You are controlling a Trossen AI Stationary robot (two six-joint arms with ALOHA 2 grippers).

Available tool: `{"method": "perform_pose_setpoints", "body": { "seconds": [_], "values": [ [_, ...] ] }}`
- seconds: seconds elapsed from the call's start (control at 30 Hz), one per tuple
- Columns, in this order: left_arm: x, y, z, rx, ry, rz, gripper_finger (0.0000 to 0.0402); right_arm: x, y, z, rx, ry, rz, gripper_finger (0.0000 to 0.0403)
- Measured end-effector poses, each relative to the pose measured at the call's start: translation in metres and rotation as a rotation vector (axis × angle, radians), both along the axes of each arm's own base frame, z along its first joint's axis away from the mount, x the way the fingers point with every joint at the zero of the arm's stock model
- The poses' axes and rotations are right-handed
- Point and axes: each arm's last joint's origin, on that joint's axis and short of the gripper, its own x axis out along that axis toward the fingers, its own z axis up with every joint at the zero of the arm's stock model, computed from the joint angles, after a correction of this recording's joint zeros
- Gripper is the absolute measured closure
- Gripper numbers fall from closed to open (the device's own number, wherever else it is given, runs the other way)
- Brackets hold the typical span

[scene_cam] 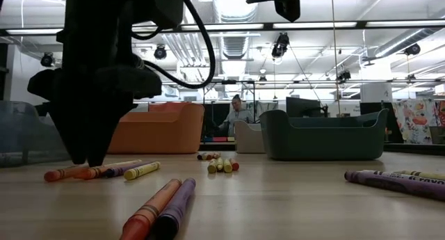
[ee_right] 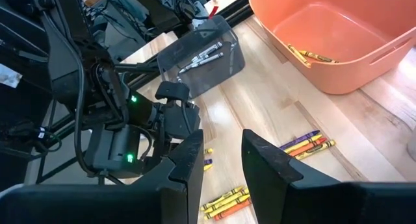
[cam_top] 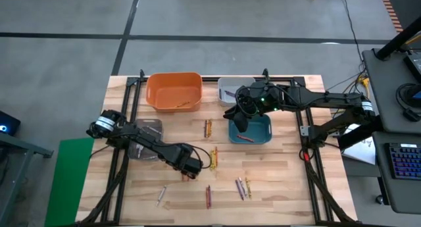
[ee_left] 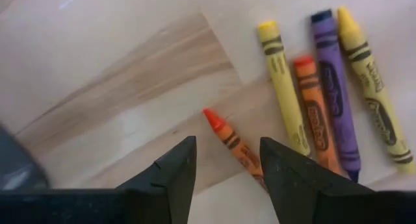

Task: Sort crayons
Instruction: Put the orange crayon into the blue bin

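Several crayons lie flat on the wooden table. A red-orange crayon point(ee_left: 224, 136) lies beside two yellow ones point(ee_left: 283, 81), an orange one point(ee_left: 315, 110) and a purple one point(ee_left: 335, 87); my left gripper hides most of this cluster in the high view point(cam_top: 214, 158). My left gripper point(ee_left: 227, 178) is open and low over the table point(cam_top: 192, 166), one finger on each side of the red-orange crayon. My right gripper point(ee_right: 221, 162) is open and empty, above the left edge of the teal bin point(cam_top: 262, 131). My left gripper comes straight down at the red-orange crayon's rear part point(ee_left: 244, 156), which runs under one finger point(ee_left: 292, 178). I cannot tell whether a finger touches it. The crayon lies flat on the table.
An orange bin point(cam_top: 174, 91) holding crayons and a grey bin point(cam_top: 228, 89) stand at the far side. A clear bin point(ee_right: 201, 55) with grey crayons sits under my left arm. A red crayon point(cam_top: 245, 139) lies in the teal bin. More crayons lie on the table: one group mid-table point(cam_top: 207, 128), others near the front point(cam_top: 161, 195), point(cam_top: 208, 196), point(cam_top: 242, 187).
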Motion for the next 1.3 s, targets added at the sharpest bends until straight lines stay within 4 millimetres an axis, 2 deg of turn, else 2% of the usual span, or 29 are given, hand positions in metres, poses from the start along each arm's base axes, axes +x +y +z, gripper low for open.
{"method": "perform_pose_setpoints", "body": {
  "seconds": [0.33, 0.47, 0.8, 1.0, 1.13, 1.3],
  "values": [
    [-0.005, -0.011, -0.002, 0.009, -0.009, 0.041, 0.0257, 0.0, 0.0, 0.0, -0.014, 0.001, -0.008, 0.0307],
    [-0.006, -0.01, -0.004, 0.021, -0.014, 0.041, 0.0286, 0.002, -0.001, -0.002, -0.022, 0.009, -0.014, 0.0307],
    [-0.007, -0.01, -0.007, 0.036, -0.02, 0.056, 0.039, 0.011, -0.002, -0.012, -0.021, 0.045, -0.012, 0.0307],
    [-0.007, -0.01, -0.006, 0.038, -0.022, 0.063, 0.0397, 0.011, -0.002, -0.012, -0.043, 0.043, 0.002, 0.0307],
    [-0.006, -0.01, 0.005, 0.034, -0.036, 0.043, 0.04, 0.009, -0.001, -0.01, -0.043, 0.037, 0.013, 0.0307],
    [-0.009, -0.001, 0.04, 0.093, -0.088, -0.052, 0.0401, 0.007, 0.006, -0.008, -0.055, 0.033, 0.045, 0.0307]
  ]
}}
